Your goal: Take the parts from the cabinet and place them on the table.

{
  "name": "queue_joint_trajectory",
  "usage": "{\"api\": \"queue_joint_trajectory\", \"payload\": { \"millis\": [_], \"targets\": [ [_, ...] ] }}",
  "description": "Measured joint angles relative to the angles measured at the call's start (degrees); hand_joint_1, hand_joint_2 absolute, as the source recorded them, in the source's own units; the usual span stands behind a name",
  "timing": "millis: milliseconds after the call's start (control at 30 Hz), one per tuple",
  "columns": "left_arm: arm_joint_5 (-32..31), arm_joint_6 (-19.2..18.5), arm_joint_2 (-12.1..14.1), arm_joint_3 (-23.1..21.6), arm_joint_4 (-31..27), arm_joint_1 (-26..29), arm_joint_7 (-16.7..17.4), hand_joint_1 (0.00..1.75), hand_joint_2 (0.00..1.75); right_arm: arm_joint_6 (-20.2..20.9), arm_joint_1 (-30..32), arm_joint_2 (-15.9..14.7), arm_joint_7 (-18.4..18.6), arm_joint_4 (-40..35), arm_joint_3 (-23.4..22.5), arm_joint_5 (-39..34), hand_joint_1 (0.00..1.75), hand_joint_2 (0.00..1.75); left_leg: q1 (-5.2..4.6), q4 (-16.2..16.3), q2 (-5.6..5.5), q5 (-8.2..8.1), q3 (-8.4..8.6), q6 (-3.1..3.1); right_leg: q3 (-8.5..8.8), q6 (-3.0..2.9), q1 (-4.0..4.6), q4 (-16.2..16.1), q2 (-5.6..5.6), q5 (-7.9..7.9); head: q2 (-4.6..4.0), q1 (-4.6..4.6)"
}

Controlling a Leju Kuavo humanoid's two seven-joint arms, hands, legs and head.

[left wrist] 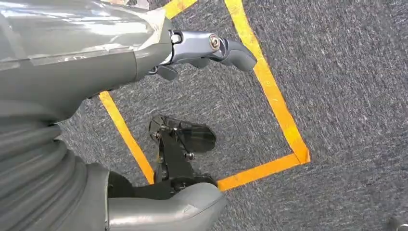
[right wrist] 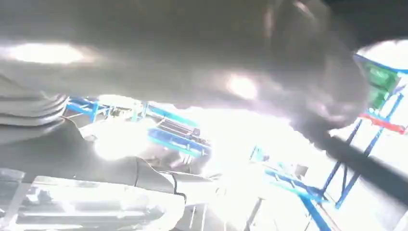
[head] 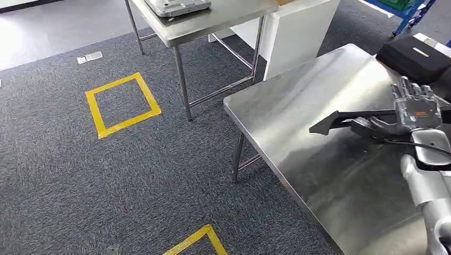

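My right hand (head: 417,109) grips a flat black part (head: 345,123) with a pointed end. It holds the part just above the near steel table (head: 298,133), over the table's right side, with the tip pointing left. The right wrist view is blurred and full of glare, so I cannot make out the hand or the part in it. My left hand (left wrist: 120,72) hangs over the grey carpet with a finger (left wrist: 226,48) and the thumb (left wrist: 163,211) apart and nothing between them.
A black box (head: 415,56) lies at the near table's far right. Beyond stands a second steel table (head: 213,24) bearing a grey metal piece (head: 175,6), with a white cabinet (head: 298,32) beside it. Yellow tape squares (head: 122,103) mark the carpet. A blue rack (head: 409,10) stands at the back right.
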Motion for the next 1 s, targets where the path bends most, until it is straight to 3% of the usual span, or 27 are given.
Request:
{"api": "queue_joint_trajectory", "payload": {
  "millis": [167,400,633,900,933,1000],
  "targets": [
    [0.17,-0.28,0.41,0.00,0.00,-0.18,0.57,0.00,1.75,1.21,1.95,-3.58,-2.02,-3.57,-4.40,0.00,0.00,0.00,0.00,0.00,0.06,-0.03,0.01,0.03,-0.03,0.00,0.00,0.00,0.07,0.00,0.00,0.02],
    [0.66,-0.55,0.53,0.00,0.00,-0.45,0.57,0.00,1.75,1.73,1.97,-4.65,-1.86,-5.03,-5.49,0.02,0.00,0.00,0.05,-0.02,0.09,0.01,-0.01,0.00,0.00,0.00,0.02,0.02,0.07,0.02,0.00,0.02],
    [1.29,-0.74,0.66,0.28,0.00,-0.81,0.61,0.00,1.75,1.77,-3.99,-3.34,0.47,-2.31,-1.06,0.02,0.00,0.00,0.06,-0.02,0.05,0.10,0.03,-0.05,-0.02,0.00,0.03,0.04,0.05,0.04,0.00,0.02],
    [1.36,-0.63,0.70,0.33,0.00,-1.06,1.46,0.00,1.75,0.11,-5.34,-1.92,2.66,-1.43,1.22,0.02,0.00,0.00,0.06,-0.02,0.04,0.10,-0.04,-0.04,-0.02,0.00,0.02,0.04,0.02,0.04,0.00,0.02],
    [1.44,-0.46,0.70,0.33,0.00,-1.10,1.57,0.00,0.00,-0.96,-5.12,-1.57,3.11,-1.79,1.30,0.02,0.00,0.00,0.06,-0.02,0.04,0.10,-0.04,-0.04,-0.03,0.00,0.03,0.04,0.03,0.04,0.00,0.00],
    [1.97,-0.11,0.70,0.44,0.00,-1.11,1.57,0.00,0.00,-4.01,-3.49,-0.69,5.03,-3.99,1.32,0.02,0.00,0.00,0.07,-0.02,0.04,0.10,-0.02,-0.05,-0.03,0.00,0.04,0.04,0.03,0.03,0.00,0.00]
  ]
}}
